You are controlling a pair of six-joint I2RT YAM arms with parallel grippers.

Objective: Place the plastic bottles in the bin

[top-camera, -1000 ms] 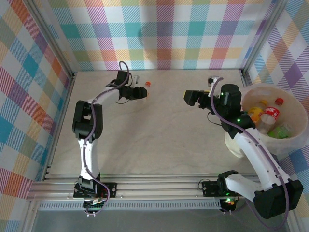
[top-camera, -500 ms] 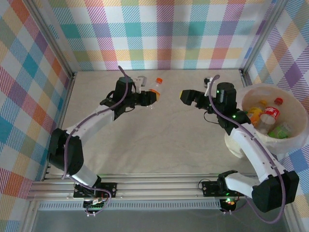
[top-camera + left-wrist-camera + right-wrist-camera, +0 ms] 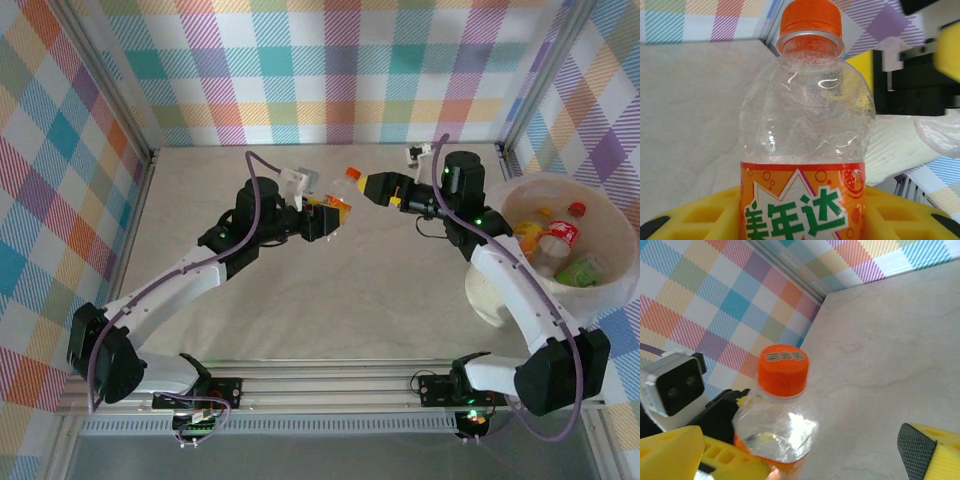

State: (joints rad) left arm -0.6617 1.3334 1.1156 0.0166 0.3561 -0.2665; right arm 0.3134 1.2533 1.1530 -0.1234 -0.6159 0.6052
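- And the bottle (image 3: 805, 125): clear, orange cap, orange label, green lettering
- left pincer (image 3: 335, 208): bright yellow
- walls (image 3: 350, 70): pastel plaid
- tabletop (image 3: 330, 290): beige, faintly veined
- bin (image 3: 488, 298): cream-white

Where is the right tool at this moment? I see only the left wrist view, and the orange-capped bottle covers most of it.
Observer: In the top view the right tool is over the far middle of the table. It faces the left tool and is close to the cap of the bottle.
Operator: Is it open, ready to take the bottle?
Observer: Yes. In the right wrist view its fingers are spread wide and they grip nothing yet.
Operator: And where does the bin stand?
Observer: The bin stands at the table's right edge, beside the right arm, with several bottles already inside.
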